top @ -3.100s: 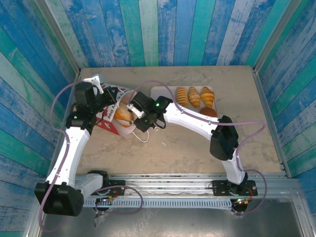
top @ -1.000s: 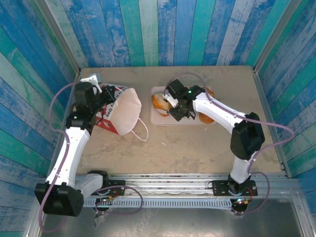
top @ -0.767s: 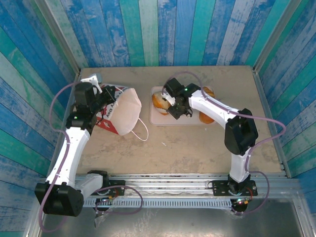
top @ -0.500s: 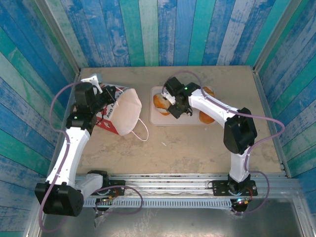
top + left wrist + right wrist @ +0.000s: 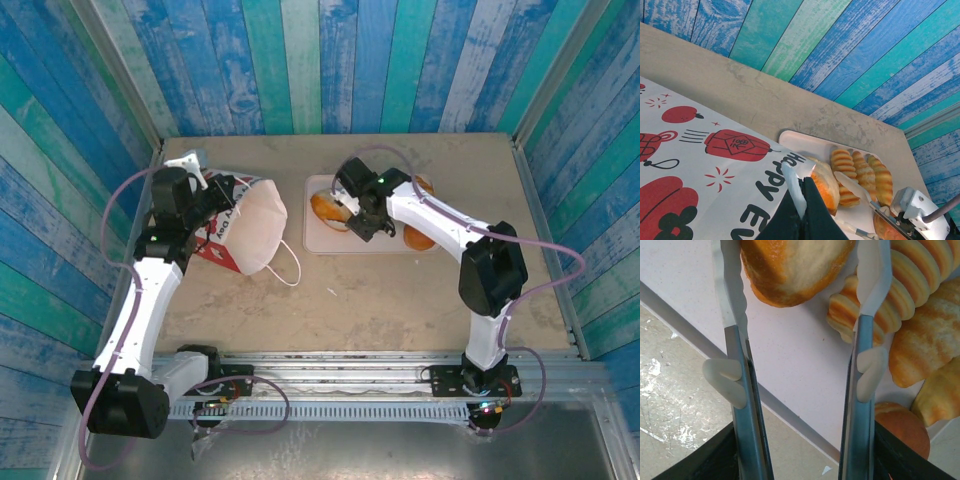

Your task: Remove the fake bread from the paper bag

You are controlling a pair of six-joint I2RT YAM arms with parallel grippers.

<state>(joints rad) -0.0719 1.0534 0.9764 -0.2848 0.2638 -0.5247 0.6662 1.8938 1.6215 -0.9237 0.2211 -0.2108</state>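
Right gripper point(image 5: 799, 285), jaws parted astride a round bun point(image 5: 790, 265) of the fake bread point(image 5: 863, 172) on the tray point(image 5: 790, 370), may drag it or the ridged rolls point(image 5: 910, 285) off the edge in retreat (left gripper point(image 5: 801, 200), closed, pinches the tipped paper bag point(image 5: 700, 170) by its rim).

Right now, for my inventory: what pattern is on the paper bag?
The paper bag: red lanterns, black lettering on white; best in left wrist view.
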